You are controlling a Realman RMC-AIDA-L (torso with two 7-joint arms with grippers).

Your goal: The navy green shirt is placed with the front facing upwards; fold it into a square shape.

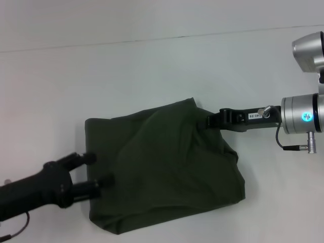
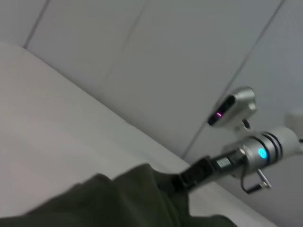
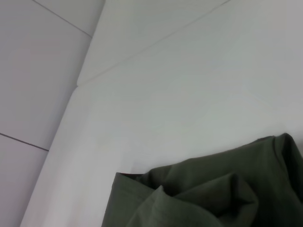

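The navy green shirt [image 1: 167,167] lies on the white table [image 1: 152,66] as a rumpled, roughly rectangular bundle showing plain dark green only. My right gripper [image 1: 211,120] is at the shirt's far right corner, shut on a pinch of fabric that rises to it. The left wrist view shows that right gripper [image 2: 182,178] biting the cloth's [image 2: 118,203] raised edge. My left gripper [image 1: 97,171] is at the shirt's left edge, open, with one finger [image 1: 104,182] above the cloth and the other finger [image 1: 87,158] just over the edge. The right wrist view shows bunched shirt folds [image 3: 213,194].
White tabletop surrounds the shirt on all sides, with a seam line [image 1: 162,39] running across the far part. Pale wall panels [image 2: 165,56] stand behind the table. The right arm's silver wrist [image 1: 301,115] reaches in from the right edge.
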